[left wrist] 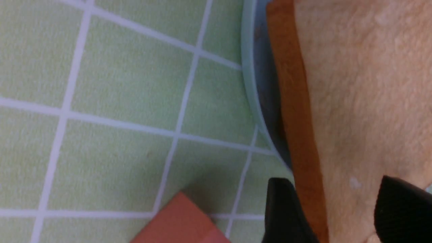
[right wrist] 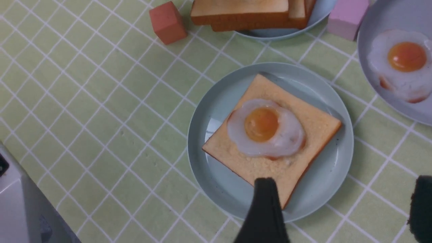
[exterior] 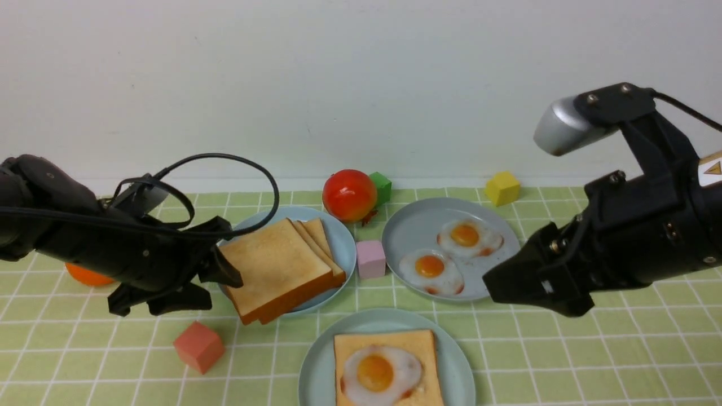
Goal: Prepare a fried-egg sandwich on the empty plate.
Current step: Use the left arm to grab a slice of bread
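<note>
On the pale aqua plate (exterior: 316, 366) at the front lies one toast slice (exterior: 389, 344) with a fried egg (exterior: 377, 372) on top, nothing over the egg. More toast slices (exterior: 282, 265) are stacked on the left grey-blue plate (exterior: 344, 248); the top one overhangs the rim. My left gripper (exterior: 223, 287) is at that slice's near-left edge, open, with its fingers (left wrist: 283, 212) either side of the crust (left wrist: 297, 118). My right gripper (exterior: 491, 285) hovers open to the right of the front plate (right wrist: 202, 175), holding nothing.
The right grey-blue plate (exterior: 417, 225) carries two more fried eggs (exterior: 465, 235). A tomato (exterior: 350, 194), green cube (exterior: 381, 188) and yellow cube (exterior: 502, 188) sit at the back. A pink cube (exterior: 370, 259) lies between the plates, with a red cube (exterior: 198, 347) front left and an orange (exterior: 84, 276) behind my left arm.
</note>
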